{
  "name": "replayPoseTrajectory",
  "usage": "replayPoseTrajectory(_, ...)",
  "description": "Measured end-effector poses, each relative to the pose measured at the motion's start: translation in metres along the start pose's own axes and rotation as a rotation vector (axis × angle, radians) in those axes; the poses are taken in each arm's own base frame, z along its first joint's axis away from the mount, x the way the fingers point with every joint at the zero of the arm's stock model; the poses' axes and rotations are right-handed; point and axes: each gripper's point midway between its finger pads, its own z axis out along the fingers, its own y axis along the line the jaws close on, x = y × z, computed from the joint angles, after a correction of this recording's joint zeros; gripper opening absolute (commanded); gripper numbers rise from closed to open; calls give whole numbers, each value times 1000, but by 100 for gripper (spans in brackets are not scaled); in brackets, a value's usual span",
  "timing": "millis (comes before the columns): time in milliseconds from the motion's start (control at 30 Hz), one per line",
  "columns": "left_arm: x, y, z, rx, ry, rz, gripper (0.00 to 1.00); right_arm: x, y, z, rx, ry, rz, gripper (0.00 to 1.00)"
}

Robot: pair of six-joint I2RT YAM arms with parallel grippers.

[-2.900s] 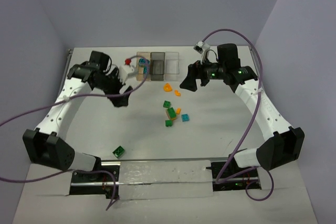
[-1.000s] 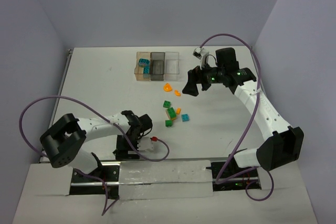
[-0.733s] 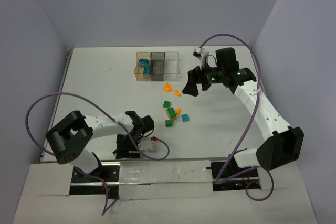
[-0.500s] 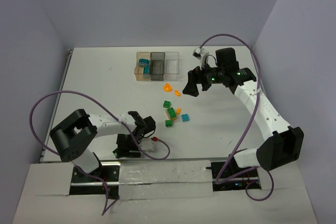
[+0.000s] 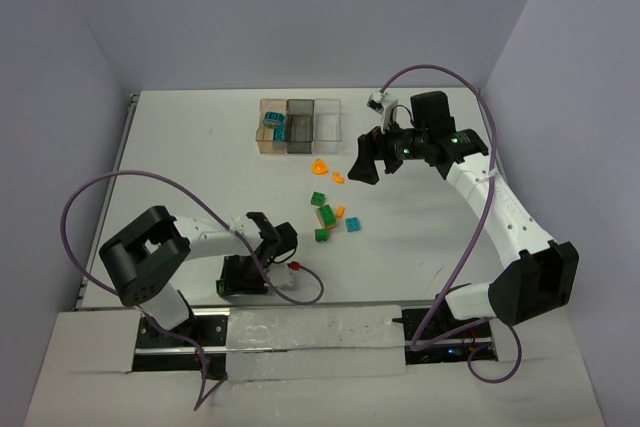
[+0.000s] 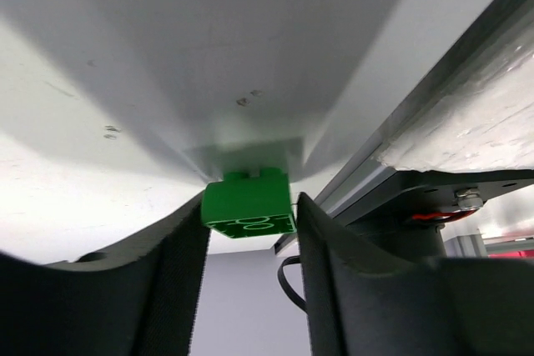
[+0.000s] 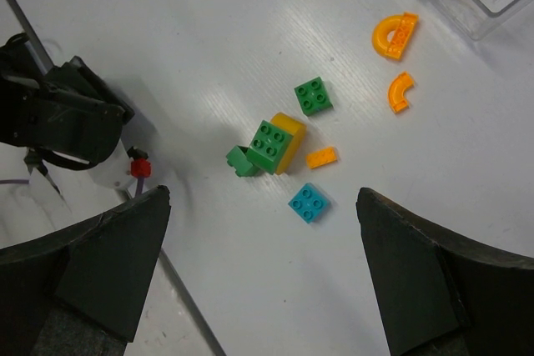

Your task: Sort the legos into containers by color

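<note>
A green lego [image 6: 249,204] sits on the table near its front edge, and my left gripper [image 6: 250,216] is closing on it, a finger at each side. From above, the left gripper [image 5: 240,277] covers that brick. The containers stand in a row at the back: orange-brown [image 5: 270,139] holding teal bricks, smoky grey [image 5: 300,125], and clear [image 5: 327,119]. Loose legos lie mid-table: two orange arcs [image 7: 395,35], two green bricks [image 7: 313,96], a green brick on a yellow one [image 7: 275,144], a flat orange piece [image 7: 321,157] and a teal brick [image 7: 309,203]. My right gripper [image 7: 263,196] hovers open above them.
A metal rail [image 5: 310,307] runs along the table's near edge, right beside the left gripper. A purple cable with a red plug [image 5: 294,267] loops close to the left wrist. The side walls rise at the left and right of the table.
The left arm swung from the containers down to the near-left table edge, settled over the green brick, and its jaws narrowed onto it. The right arm barely moved.
</note>
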Motion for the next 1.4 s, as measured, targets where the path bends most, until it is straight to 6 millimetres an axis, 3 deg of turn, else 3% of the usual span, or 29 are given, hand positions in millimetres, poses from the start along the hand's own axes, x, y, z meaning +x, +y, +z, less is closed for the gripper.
replayPoseTrajectory(433,-32,22,-19,-74,-115,-18,23,-1,0,0,1,-1,-1,100)
replayPoseTrajectory(567,-44,37,-40,-85,-208,-67,1,-1,-1,-1,6,-2,1,100)
replayPoseTrajectory(600,-48,44,-51,-79,-247,-94,0,-1,-2,-1,8,-3,6,100)
replayPoseTrajectory(667,-57,71,-79,-94,-364,-182,0,-2,-5,-3,16,-11,17,100)
replayPoseTrajectory(767,-63,130,-135,-168,-574,-333,0,-5,-11,-6,31,-28,49,100)
replayPoseTrajectory(933,-46,217,-223,-320,-886,-563,0,-14,-21,-9,63,-68,89,100)
replayPoseTrajectory(1067,-42,280,-275,-422,-1090,-713,0,-20,-28,-9,99,-90,109,100)
replayPoseTrajectory(1233,-69,346,-296,-437,-1250,-820,0,-22,-34,-9,133,-99,123,100)
replayPoseTrajectory(1400,-101,394,-276,-390,-1297,-950,0,-22,-39,-10,157,-100,124,100)
